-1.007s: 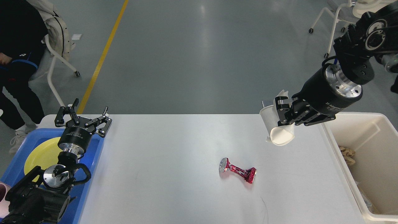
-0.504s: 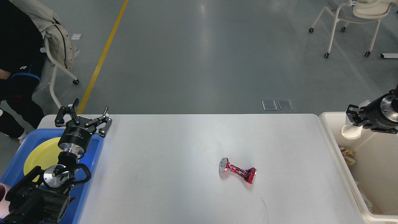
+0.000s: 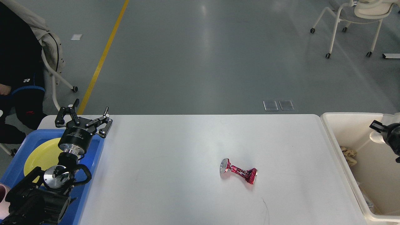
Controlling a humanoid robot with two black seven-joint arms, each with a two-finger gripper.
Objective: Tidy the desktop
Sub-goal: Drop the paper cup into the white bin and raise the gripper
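Desktop (image 3: 187, 150) beside spread left tool (image 3: 83, 118)

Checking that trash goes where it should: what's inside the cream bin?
In the bin: crumpled brown paper, and the right tool over it with a white cup. Its near wall hides the floor.

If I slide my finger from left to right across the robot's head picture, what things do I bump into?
Blue tray with yellow plate → left end effector → white desktop → crushed red can → cream bin → right end effector, at the picture's edge.
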